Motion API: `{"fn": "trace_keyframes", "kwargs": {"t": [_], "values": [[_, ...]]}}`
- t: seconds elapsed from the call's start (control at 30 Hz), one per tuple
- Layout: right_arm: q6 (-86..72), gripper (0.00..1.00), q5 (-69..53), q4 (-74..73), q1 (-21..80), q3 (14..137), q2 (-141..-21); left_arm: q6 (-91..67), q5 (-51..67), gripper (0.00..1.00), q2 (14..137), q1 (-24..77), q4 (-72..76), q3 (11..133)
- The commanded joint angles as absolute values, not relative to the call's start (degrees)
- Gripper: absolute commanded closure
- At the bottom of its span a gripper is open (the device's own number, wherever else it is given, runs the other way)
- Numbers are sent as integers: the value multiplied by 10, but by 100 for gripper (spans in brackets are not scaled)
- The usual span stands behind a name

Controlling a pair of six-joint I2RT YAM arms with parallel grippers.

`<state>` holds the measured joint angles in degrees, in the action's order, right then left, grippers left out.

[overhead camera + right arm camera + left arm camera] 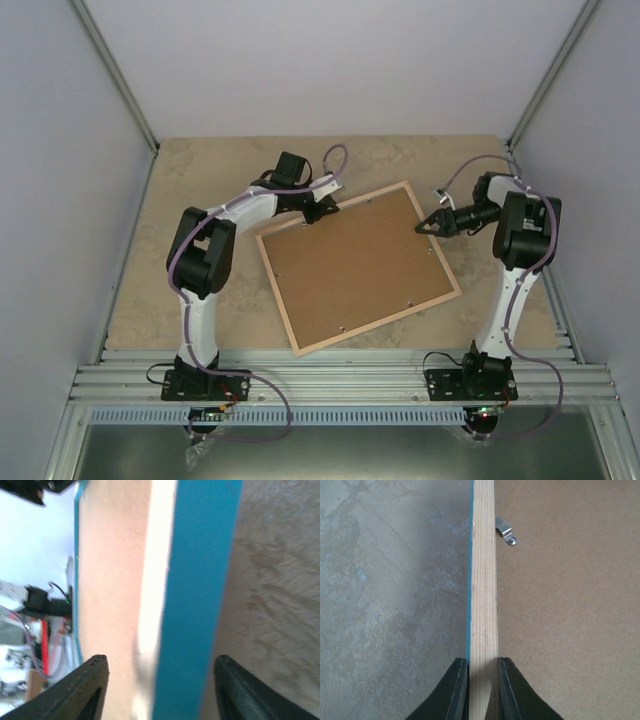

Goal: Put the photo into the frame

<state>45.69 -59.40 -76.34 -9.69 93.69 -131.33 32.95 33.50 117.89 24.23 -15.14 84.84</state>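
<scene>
The frame [375, 325] lies back-up on the table, its brown backing panel [355, 265] on top. My left gripper [318, 212] is shut on the frame's far-left rail. In the left wrist view [483, 662] both jaws press the pale wooden edge [483, 580], with a thin turquoise strip on its left. My right gripper [420, 228] is open at the frame's right edge. In the right wrist view [162, 662] its fingers [95, 685] stand wide apart on either side of the blurred turquoise front [200, 580], not touching it. The photo is out of view.
A small metal clip [506, 532] sits on the backing panel [570, 605] beside the rail. The marbled tabletop [200, 170] surrounds the frame. White walls close in the back and both sides. An aluminium rail [330, 380] runs along the near edge.
</scene>
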Motion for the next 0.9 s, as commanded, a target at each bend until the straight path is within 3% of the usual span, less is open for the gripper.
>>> {"fn": "trace_keyframes", "kwargs": {"t": [0.0, 0.2, 0.27, 0.3, 0.4, 0.47, 0.57, 0.63, 0.7, 0.87], "values": [[491, 50, -673, -772, -81, 924, -1267, 317, 385, 100, 1136, 235, -75, 851], [473, 79, -751, -770, -70, 948, -1272, 333, 375, 100, 1155, 208, -99, 901], [463, 97, -783, -770, -65, 961, -1280, 344, 367, 100, 1160, 201, -110, 919], [459, 99, -802, -769, -63, 967, -1281, 345, 357, 93, 1161, 199, -114, 929], [456, 99, -856, -763, -52, 983, -1285, 339, 324, 65, 1163, 195, -143, 970], [438, 99, -875, -736, -42, 994, -1282, 329, 298, 53, 1155, 194, -160, 994], [308, 99, -854, -592, -24, 977, -1251, 299, 262, 46, 1116, 195, -134, 974], [101, 99, -799, -381, -15, 909, -1194, 262, 218, 33, 1076, 195, -73, 931], [-40, 99, -763, -187, -14, 837, -1139, 247, 176, 28, 1051, 195, -43, 899], [-93, 99, -726, -150, -1, 844, -1143, 246, 74, 17, 993, 208, 32, 822]]}}
